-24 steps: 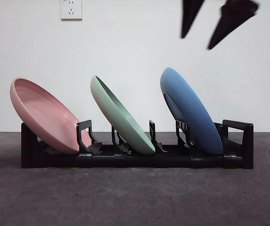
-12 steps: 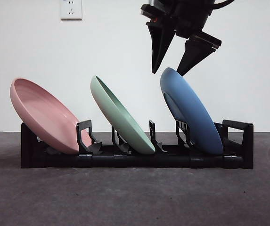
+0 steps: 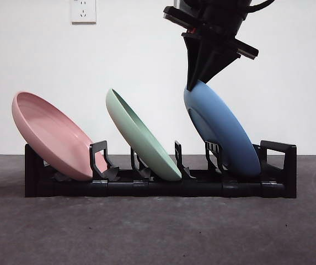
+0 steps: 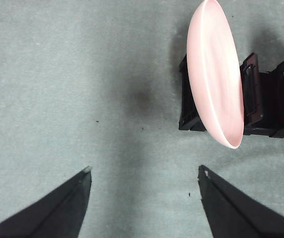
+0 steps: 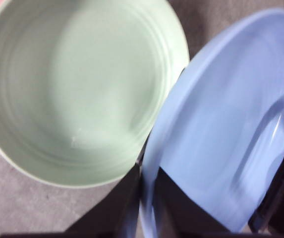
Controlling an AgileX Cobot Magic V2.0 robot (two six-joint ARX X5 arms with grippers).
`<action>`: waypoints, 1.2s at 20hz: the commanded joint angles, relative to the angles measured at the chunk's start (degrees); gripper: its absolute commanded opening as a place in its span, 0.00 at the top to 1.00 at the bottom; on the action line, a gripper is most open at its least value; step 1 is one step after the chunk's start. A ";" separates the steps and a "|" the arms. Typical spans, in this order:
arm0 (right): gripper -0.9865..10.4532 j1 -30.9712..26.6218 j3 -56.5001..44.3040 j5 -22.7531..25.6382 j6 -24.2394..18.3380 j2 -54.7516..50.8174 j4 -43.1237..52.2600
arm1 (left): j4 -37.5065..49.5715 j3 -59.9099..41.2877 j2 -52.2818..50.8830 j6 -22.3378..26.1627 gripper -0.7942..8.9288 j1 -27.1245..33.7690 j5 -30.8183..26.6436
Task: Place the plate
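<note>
Your right pincer (image 3: 193,84) reaches down from the top of the front view, tips pointing downward, its two jaws pinched together on the top rim of the blue plate (image 3: 221,130); the right wrist view shows that rim (image 5: 149,173) running between the dark jaws, one on each face; half a second ago those jaws were spread apart above the rim, and a second ago only their tips showed high up; the plate's top edge now sits a little further left than it did then, though its lower edge still rests in a slot of the black rack (image 3: 279,185). Next to the left, the green plate (image 3: 141,138) leans in the middle slot, close beside the blue one without touching it in the front view; the pink plate (image 3: 53,135) leans at the rack's left end; both are as they were. Your left pincer (image 4: 144,188) hangs spread wide over bare grey tabletop (image 4: 57,89), gripping nothing, with the pink plate and the rack's end just beyond it. A white wall socket (image 3: 83,10) sits on the far wall.
</note>
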 commanded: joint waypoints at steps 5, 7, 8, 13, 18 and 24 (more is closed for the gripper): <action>0.90 0.81 12.59 -1.07 -1.14 0.44 -7.15 | 1.95 1.25 0.57 0.35 0.56 -0.04 0.13; 0.90 0.92 16.17 -1.86 -1.49 -0.63 -9.01 | 2.12 1.25 0.57 0.35 0.56 -0.04 0.13; 0.90 1.36 17.64 -1.84 -2.32 -1.27 -9.84 | 2.78 1.25 0.57 0.35 0.56 -0.04 0.13; 0.90 5.70 19.10 0.72 -6.12 -7.91 -13.46 | 3.65 1.25 0.59 0.35 0.56 -0.04 0.13; 0.90 17.31 10.40 15.19 -6.88 -18.69 -8.81 | 3.65 1.25 0.59 0.35 0.56 -0.04 0.13; 0.90 35.26 -13.07 29.94 -6.86 -33.64 6.49 | 3.58 1.25 0.59 0.35 0.56 -0.04 0.13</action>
